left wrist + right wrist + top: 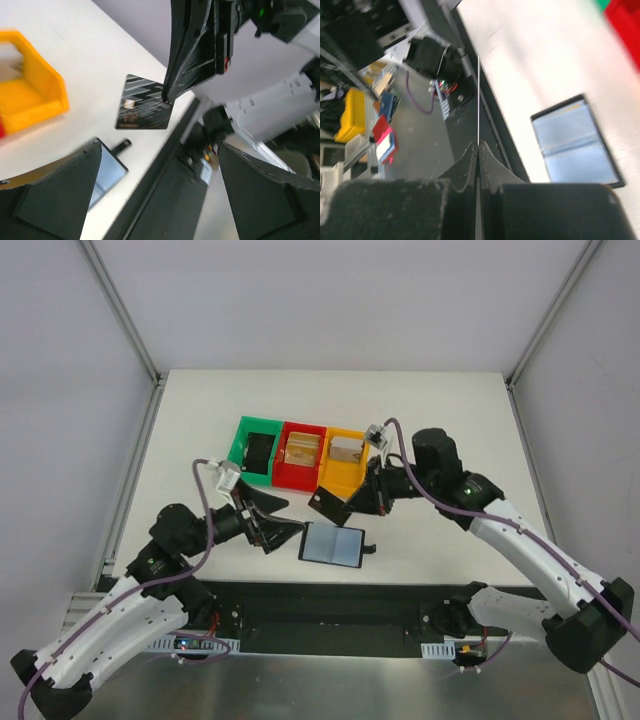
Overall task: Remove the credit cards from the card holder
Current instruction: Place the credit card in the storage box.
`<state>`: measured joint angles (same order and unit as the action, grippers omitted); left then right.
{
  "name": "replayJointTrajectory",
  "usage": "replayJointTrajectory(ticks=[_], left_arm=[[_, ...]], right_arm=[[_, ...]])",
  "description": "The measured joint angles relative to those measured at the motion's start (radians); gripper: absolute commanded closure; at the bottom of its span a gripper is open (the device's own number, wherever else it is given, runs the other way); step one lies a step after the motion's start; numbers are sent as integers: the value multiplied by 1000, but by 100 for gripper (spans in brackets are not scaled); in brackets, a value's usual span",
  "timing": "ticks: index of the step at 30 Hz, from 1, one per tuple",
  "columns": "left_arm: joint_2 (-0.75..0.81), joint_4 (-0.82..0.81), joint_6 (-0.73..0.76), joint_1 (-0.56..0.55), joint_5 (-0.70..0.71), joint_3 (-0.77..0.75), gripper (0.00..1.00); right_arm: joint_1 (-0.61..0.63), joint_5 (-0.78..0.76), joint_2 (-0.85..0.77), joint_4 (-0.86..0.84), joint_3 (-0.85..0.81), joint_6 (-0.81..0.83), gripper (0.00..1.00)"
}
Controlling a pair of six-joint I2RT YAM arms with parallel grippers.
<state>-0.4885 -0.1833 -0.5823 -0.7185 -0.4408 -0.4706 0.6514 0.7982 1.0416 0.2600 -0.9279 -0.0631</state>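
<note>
One dark credit card (142, 102) is clamped at its edge in the right gripper (347, 504), held clear of the open card holder (333, 544) below. Left gripper (280, 518): released, empty. Extraction of this card appears complete; next, deposit it aside.

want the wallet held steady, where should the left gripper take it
Probably the wallet by its left edge, from the left: it lies open and flat on the table, so only edges can be pinched, and that one faces the open left gripper.
</note>
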Motion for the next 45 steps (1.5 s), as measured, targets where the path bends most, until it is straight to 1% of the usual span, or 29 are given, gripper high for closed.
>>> replayJointTrajectory(ticks=[3,5,6,8,12,16,19,23,28,33,37,45], left_arm=[[117,131,23,0,169,-57,4],[183,198,21,0,281,-66,5],[208,235,16,0,332,-66,6],[245,316,-3,0,432,-64,6],[314,431,-51,0,582,-23,9],[380,521,-94,0,674,17,11],[401,566,-122,0,732,19,12],[413,640,-153,0,796,17,13],[451,729,-201,0,890,3,14],[462,772,-228,0,934,-6,14],[452,790,-241,0,952,-12,13],[414,804,-253,0,977,-14,13]], right_arm=[[1,-90,116,44,-150,65,100],[2,-150,202,46,-241,106,100],[2,-175,248,47,-287,131,98],[5,-198,348,43,-372,195,100],[27,-232,518,26,-460,370,100],[48,-230,648,36,-536,497,100],[51,-215,747,16,-634,555,100],[55,-207,829,-46,-691,597,100],[68,-188,972,-106,-830,626,100],[88,-169,1093,-159,-932,645,100],[102,-156,1146,-159,-967,666,100],[109,-147,1167,-153,-968,715,100]])
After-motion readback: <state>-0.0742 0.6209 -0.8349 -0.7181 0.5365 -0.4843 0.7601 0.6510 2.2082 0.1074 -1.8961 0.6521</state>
